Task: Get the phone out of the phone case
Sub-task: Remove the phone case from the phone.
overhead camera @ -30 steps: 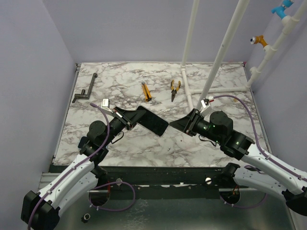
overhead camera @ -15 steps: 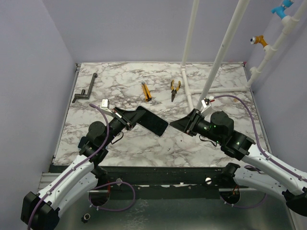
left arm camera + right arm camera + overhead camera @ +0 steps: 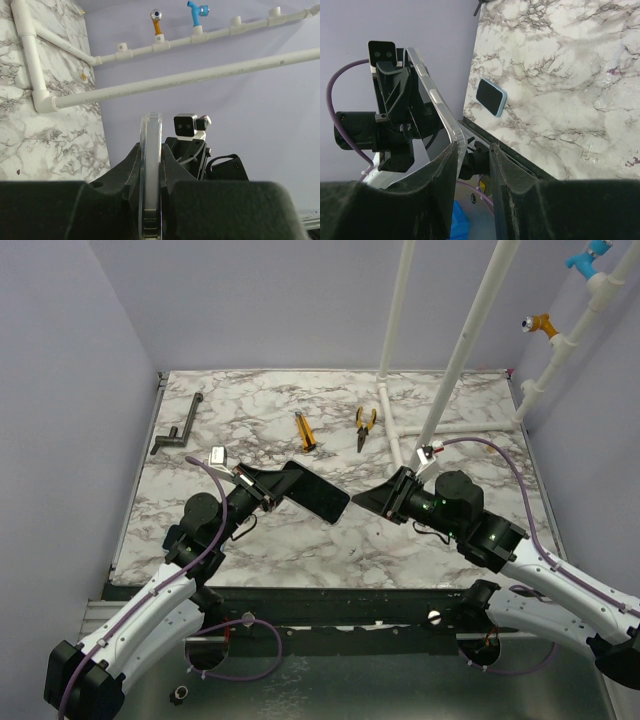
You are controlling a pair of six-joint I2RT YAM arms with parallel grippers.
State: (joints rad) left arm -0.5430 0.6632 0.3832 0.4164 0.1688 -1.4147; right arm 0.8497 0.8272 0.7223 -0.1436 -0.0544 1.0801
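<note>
A dark phone in a clear case [image 3: 318, 495] is held tilted above the table. My left gripper [image 3: 283, 480] is shut on its left end. In the left wrist view the case edge [image 3: 151, 150] stands upright between my shut fingers [image 3: 120, 180]. My right gripper [image 3: 366, 501] sits at the phone's right end, its jaws a little apart. In the right wrist view the clear case [image 3: 436, 100] runs down to the inner side of the left finger [image 3: 445, 165]. The gap between the right gripper's [image 3: 473, 150] fingers holds nothing.
A yellow utility knife [image 3: 305, 430] and yellow pliers [image 3: 365, 424] lie at the back. A dark metal crank [image 3: 178, 430] lies back left. White pipes [image 3: 400, 425] rise at the back right. A small dark slab with a light blue rim [image 3: 491, 96] lies on the marble.
My right gripper has edged slightly left toward the phone's free end. The left gripper and the phone have barely moved.
</note>
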